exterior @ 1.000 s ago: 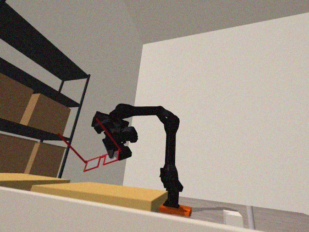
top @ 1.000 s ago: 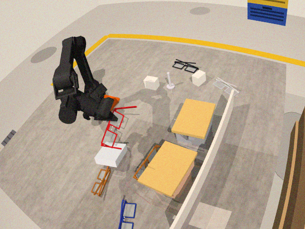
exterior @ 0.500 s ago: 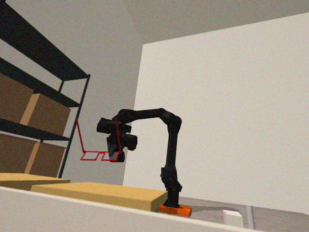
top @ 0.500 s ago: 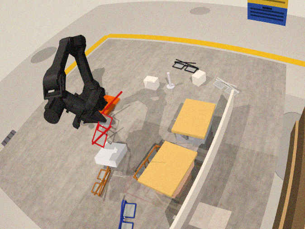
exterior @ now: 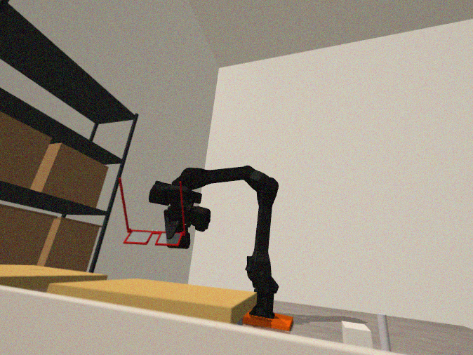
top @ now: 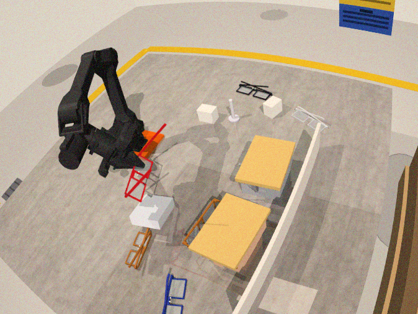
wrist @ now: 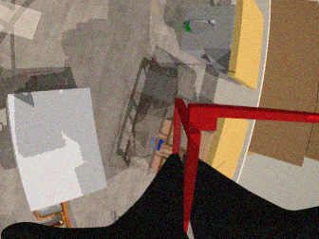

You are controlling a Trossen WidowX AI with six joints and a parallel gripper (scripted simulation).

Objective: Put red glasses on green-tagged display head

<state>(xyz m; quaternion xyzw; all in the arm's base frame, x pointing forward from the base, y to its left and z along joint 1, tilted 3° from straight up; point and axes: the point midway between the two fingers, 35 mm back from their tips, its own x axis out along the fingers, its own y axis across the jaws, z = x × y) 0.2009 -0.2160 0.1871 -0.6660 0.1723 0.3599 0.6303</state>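
Observation:
The red glasses (top: pixel 156 134) (exterior: pixel 182 206) (wrist: pixel 203 119) hang in the air with both temples spread open. In the exterior view the temples point upward and the lenses are low. My gripper (top: pixel 143 165) (exterior: pixel 170 234) (wrist: pixel 180 161) is shut on their front frame near one lens, well away from both heads. The head with the green tag (top: pixel 266 162) (exterior: pixel 152 297) (wrist: pixel 209 40) is grey under a yellow top; its green tag (wrist: pixel 188 27) shows in the wrist view. The other head (top: pixel 232 229) (wrist: pixel 230 152) is pinkish, with a blue tag (wrist: pixel 160 145) and orange-brown glasses (top: pixel 202 221) at its face.
A white block (top: pixel 145 216) (wrist: pixel 52 142) stands below the held glasses. Orange-brown glasses (top: pixel 139 251) and blue glasses (top: pixel 167 287) lie nearer the front. Black glasses, clear glasses, two small white cubes and a post (top: pixel 232 110) are at the back. A low wall (top: pixel 286 216) runs behind the heads.

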